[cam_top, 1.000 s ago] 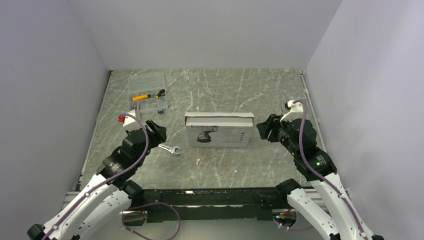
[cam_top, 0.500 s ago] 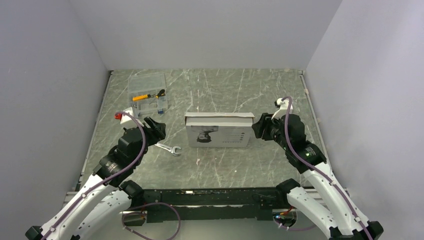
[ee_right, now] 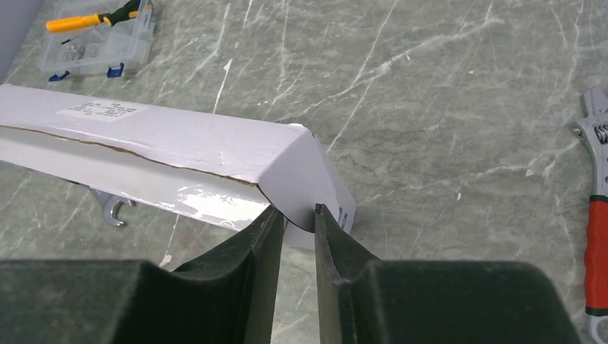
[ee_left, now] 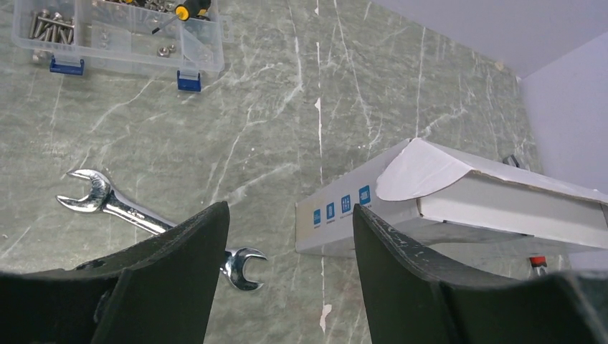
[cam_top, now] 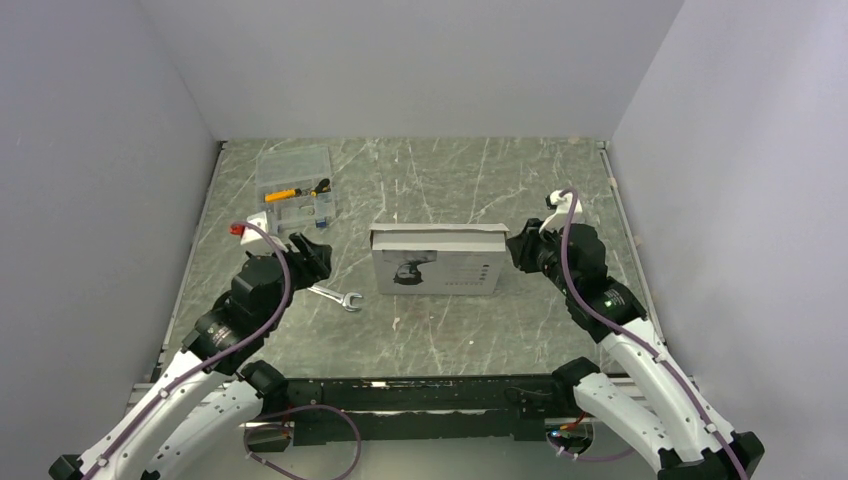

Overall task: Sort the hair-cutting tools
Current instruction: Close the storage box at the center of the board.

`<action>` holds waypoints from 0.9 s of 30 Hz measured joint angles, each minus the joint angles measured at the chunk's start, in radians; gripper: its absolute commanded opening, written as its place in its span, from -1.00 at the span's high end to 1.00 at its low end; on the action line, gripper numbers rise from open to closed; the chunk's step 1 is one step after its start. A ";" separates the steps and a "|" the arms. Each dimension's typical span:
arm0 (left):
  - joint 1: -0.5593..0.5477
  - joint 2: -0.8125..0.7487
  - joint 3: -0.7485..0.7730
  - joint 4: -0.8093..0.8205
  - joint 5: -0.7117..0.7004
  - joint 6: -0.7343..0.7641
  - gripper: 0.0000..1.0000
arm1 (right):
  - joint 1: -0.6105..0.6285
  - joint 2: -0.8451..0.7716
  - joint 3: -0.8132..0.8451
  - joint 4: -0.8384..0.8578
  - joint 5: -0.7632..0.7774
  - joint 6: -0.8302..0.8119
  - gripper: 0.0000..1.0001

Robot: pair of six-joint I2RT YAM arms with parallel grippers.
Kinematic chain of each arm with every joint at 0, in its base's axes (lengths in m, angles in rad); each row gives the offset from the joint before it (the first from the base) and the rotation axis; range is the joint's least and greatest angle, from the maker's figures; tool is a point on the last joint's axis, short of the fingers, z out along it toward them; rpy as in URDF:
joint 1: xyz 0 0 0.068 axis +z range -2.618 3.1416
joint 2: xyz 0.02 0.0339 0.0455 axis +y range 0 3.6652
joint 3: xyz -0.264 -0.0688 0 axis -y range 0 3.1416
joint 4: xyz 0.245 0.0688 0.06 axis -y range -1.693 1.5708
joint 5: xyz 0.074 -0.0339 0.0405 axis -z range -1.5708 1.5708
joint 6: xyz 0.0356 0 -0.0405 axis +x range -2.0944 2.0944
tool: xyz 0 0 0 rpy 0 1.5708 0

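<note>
My right tool [ee_right: 295, 211] is at the right end of a white cardboard box [cam_top: 437, 255], which lies in the middle of the marble surface [cam_top: 450, 180]. Its jaws are almost closed, with the lower edge of the box's end flap [ee_right: 308, 172] between the fingertips. If they already press the flap, I cannot tell. My left tool [ee_left: 290, 215] is wide open and holds nothing. It hangs above the surface near the left end of the box, over a silver wrench [ee_left: 133, 211] that lies flat there. Where the hair-cutting tools are I cannot tell; only the box shows, with a picture on its front side. At the far left stands a clear plastic organizer [ee_left: 122, 54] with a yellow-handled screwdriver [ee_right: 93, 20] on it. A red-handled adjustable wrench [ee_right: 594, 215] lies on the surface, apart from the box.
</note>
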 measured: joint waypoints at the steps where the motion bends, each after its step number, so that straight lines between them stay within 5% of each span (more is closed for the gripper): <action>1: 0.000 0.000 0.002 0.002 0.004 0.010 -0.43 | 0.002 0.000 0.000 0.004 0.000 -0.002 0.60; 6: 0.000 0.002 0.022 0.003 0.034 0.075 -0.57 | 0.005 -0.002 0.000 0.017 -0.002 -0.011 0.72; 27: 0.000 0.283 0.174 0.019 0.410 0.500 -0.42 | 0.016 -0.013 0.002 0.020 -0.020 -0.027 1.00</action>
